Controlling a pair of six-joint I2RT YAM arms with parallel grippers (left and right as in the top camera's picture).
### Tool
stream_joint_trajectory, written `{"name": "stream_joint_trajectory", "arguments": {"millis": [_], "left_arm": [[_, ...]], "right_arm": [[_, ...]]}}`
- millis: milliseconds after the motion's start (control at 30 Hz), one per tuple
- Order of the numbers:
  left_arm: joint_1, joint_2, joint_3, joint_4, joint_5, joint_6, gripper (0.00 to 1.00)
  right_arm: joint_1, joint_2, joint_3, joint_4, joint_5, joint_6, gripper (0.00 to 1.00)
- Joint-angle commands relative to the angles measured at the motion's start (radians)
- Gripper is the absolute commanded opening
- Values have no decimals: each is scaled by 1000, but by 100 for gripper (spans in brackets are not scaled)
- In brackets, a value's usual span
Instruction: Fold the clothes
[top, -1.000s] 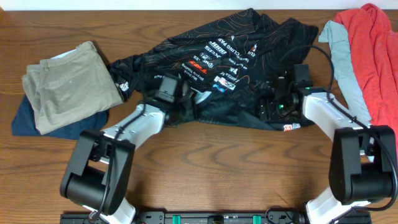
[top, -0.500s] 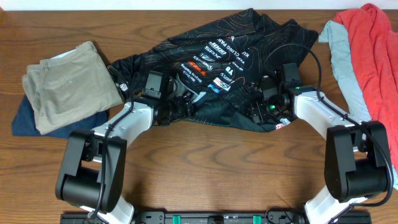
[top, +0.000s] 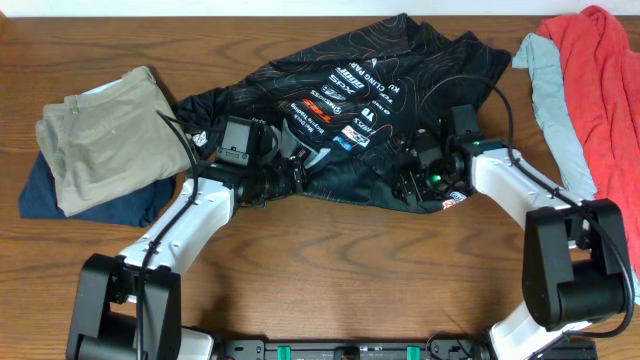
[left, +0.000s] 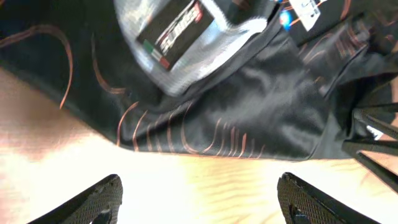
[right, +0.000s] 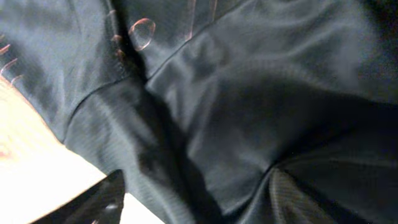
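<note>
The black jersey (top: 370, 80) with copper contour lines and white and red logos lies crumpled across the table's middle back. My left gripper (top: 292, 172) is at its front hem. In the left wrist view its fingers (left: 199, 183) are wide apart over bare wood, with the jersey's hem (left: 249, 106) just beyond them and nothing between them. My right gripper (top: 408, 178) is on the jersey's front right part, next to a small logo tag. In the right wrist view its fingers (right: 193, 190) are spread, with a fold of jersey fabric (right: 249, 93) lying between them.
Folded khaki trousers (top: 105, 135) lie on a navy garment (top: 45, 195) at the left. A red garment (top: 600, 70) and a pale grey one (top: 555, 100) lie at the right edge. Bare wooden table (top: 350, 270) runs along the front.
The left arm has drawn back to the left, and its gripper is now at the jersey's hem. The right gripper has shifted a little left and toward the front of the table. The jersey's front right edge has been pushed slightly to the left.
</note>
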Motion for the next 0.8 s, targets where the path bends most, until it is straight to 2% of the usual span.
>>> {"name": "stream_joint_trajectory", "arguments": {"millis": [0, 133, 233, 267, 300, 367, 433, 667, 767], "left_arm": [[5, -3, -5, -30, -12, 14, 81], [5, -3, -5, -43, -15, 28, 81], [5, -3, -5, -43, -15, 28, 81], [5, -3, -5, -44, -15, 28, 81], [5, -3, -5, -44, -15, 28, 81], [5, -3, -5, -48, -15, 28, 81], [5, -3, -5, -53, -15, 28, 81], [5, -3, -5, -83, -15, 28, 81], [5, -3, -5, -102, -15, 28, 81]], "right_arm": [[23, -28, -10, -15, -26, -32, 70], [35, -28, -10, -13, -32, -57, 73], [45, -28, -10, -17, -24, -73, 70], [47, -28, -10, -17, -24, -72, 63], [50, -28, -11, -17, -25, -72, 52], [55, -28, -11, -23, -26, -72, 23], [64, -28, -11, -43, -26, -72, 3], [101, -28, -11, -101, -38, -73, 1], [126, -28, -11, -155, -214, -166, 1]]}}
